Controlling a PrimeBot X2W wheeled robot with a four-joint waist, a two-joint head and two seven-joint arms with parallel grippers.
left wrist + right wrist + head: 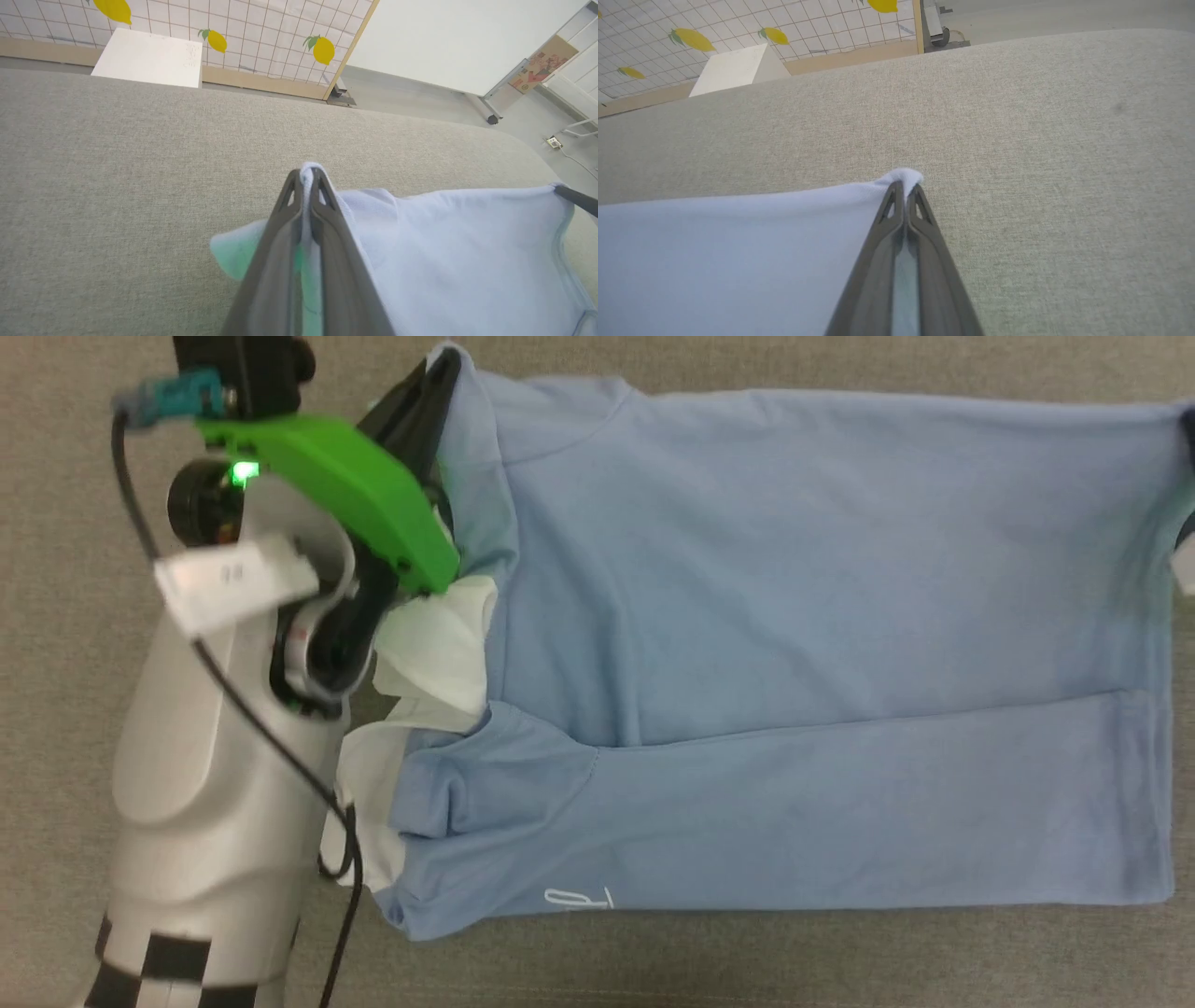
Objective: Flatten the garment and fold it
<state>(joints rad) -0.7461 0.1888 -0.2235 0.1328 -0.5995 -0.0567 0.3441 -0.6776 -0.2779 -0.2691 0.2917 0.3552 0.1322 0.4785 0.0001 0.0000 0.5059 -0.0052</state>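
L hand (306, 170) is pinching the garment (794, 569) at its collar-end far corner, R hand (904, 184) is clamping the far hem corner. It's lying part-folded on the grey desk (653, 961). Soft, light knit, prob. sagging btwn grips; corners are giving the best hold.

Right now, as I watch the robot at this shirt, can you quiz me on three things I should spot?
1. True or false: the left hand is shut on the polo shirt.
2. The shirt's collar is: A white, B green, C black.
3. Short answer: what does the right hand pinch?
Key: 1 true; 2 A; 3 a corner of the polo shirt.
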